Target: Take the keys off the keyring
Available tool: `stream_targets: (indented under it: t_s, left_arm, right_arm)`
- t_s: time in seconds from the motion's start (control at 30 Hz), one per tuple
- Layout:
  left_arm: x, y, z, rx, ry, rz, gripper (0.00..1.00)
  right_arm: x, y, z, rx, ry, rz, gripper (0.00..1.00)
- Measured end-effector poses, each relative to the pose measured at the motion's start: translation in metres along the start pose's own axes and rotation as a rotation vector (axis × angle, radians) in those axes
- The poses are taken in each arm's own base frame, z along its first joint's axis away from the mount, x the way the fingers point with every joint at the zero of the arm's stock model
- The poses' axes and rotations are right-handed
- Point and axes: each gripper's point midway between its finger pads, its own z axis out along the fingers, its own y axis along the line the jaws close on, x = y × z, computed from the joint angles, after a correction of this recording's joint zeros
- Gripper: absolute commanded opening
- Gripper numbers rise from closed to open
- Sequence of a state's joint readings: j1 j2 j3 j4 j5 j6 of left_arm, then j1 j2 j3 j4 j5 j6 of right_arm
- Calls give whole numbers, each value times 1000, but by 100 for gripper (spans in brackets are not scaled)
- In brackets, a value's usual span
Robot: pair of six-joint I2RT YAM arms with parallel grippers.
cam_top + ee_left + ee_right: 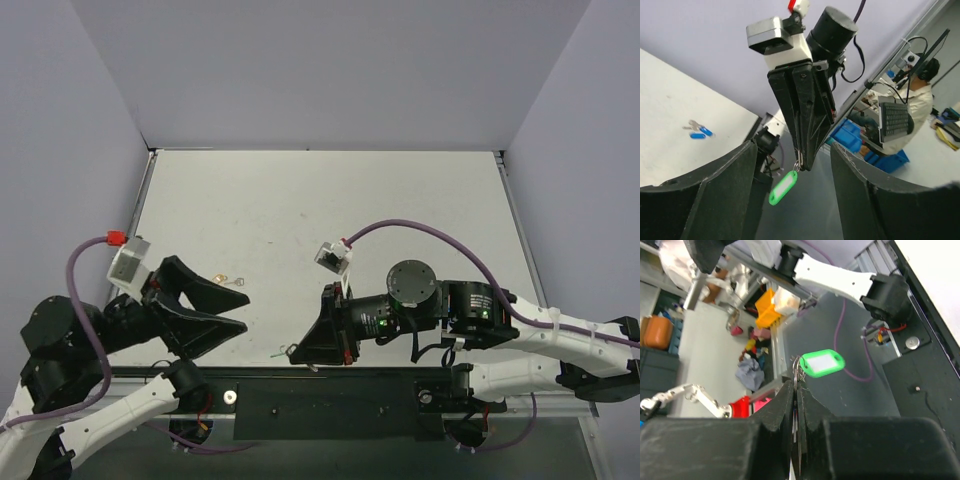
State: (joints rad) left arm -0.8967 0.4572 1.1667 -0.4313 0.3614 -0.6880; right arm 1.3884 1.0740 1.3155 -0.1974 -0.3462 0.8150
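Observation:
My right gripper is shut on the small silver key, which shows only as a thin edge between the closed jaws. The green tag hangs free from its thin metal ring just past the fingertips. In the left wrist view the green tag dangles below the right gripper. In the top view it is only a thin green sliver above the table's near edge. My left gripper is open and empty. It faces the right gripper a short way to its left, and its fingertips stop short of the tag.
A brass-coloured key and a silver key lie on the white table just beyond my left gripper. The same keys, on blue tags, lie on the table in the left wrist view. A black bar runs along the near edge.

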Motion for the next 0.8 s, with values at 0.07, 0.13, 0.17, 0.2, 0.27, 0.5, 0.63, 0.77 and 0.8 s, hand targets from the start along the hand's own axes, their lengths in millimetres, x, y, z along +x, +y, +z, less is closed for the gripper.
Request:
stream_targets:
  t_s: [0.07,0.13,0.17,0.2,0.27,0.5,0.63,0.77,0.8]
  left_arm:
    - [14,6,6,13,34,-46,69]
    - [24,11,10,20,56,-84,68]
    - [27,11,10,29,57,-101,67]
    - [28,10,9,37,56,-110,66]
    - [27,5,7,68,36,-125,64]
    - [30,1,8,159,-26,-180,56]
    - [33,11,13,164,-65,-228,55]
    - [30,22,19,123,-106,-275,55]
    - [29,24,20,111,-111,-281,55]
  right_arm:
    - [8,-5,2,18,31,-22,0]
    - [13,-9,2,32,51,-35,0]
    - [13,-10,1,35,52,-41,0]
    - [13,-10,1,34,51,-47,0]
    - [13,-10,1,35,49,-52,0]
    - [-1,-14,-6,60,-34,-83,0]
    - [-11,-24,-18,81,-149,-95,0]
    - [-16,-36,-30,92,-254,-89,0]
    - [-16,-38,-32,100,-269,-86,0]
